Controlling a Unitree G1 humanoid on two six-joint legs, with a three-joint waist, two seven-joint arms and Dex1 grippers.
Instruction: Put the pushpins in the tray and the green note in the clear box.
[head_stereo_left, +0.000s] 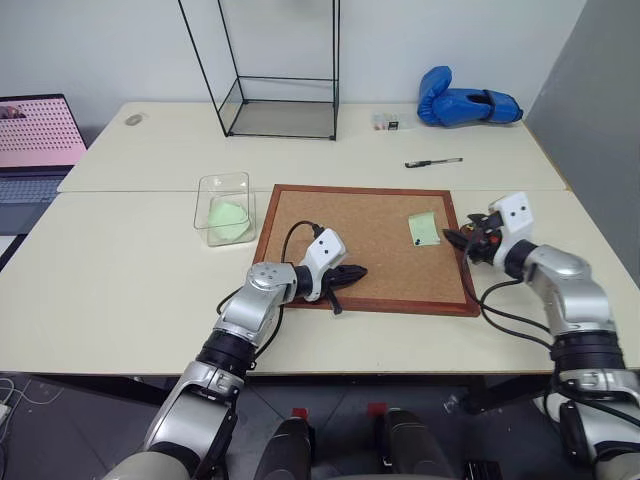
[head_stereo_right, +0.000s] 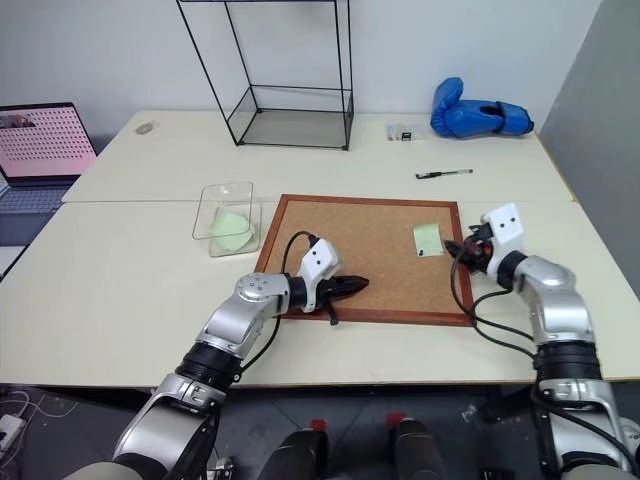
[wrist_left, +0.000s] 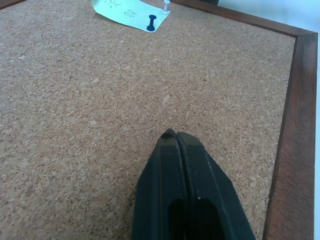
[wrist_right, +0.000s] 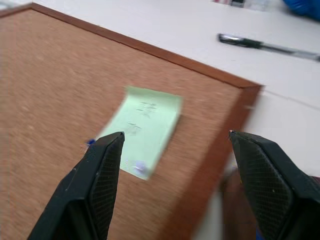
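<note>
- The small pale green square sticky note (head_stereo_left: 423, 228) lies flat near the right side of the big wood-framed corkboard (head_stereo_left: 330, 215), pinned by two tiny pushpins (wrist_left: 151, 23), one dark blue and one white, along one edge; they must come out before the paper can be lifted.
- The right gripper (wrist_right: 172, 145) hangs just off the board's right frame with its black fingers spread wide and empty, aimed left at the note, probably lining up on a pin.
- The left gripper (head_stereo_left: 352, 272) rests over the near part of the cork, fingers pressed together on nothing, well apart from the note and out of the other arm's way.
- The small transparent plastic tub (head_stereo_left: 226, 208) stands just left of the board and already holds a crumpled green sheet.
- I cannot make out the dark brown tray clearly.
- The raised frame stands between the right gripper and the note; bare cork around the paper leaves room to approach, and the pale table (head_stereo_left: 120, 280) to the left is free.
</note>
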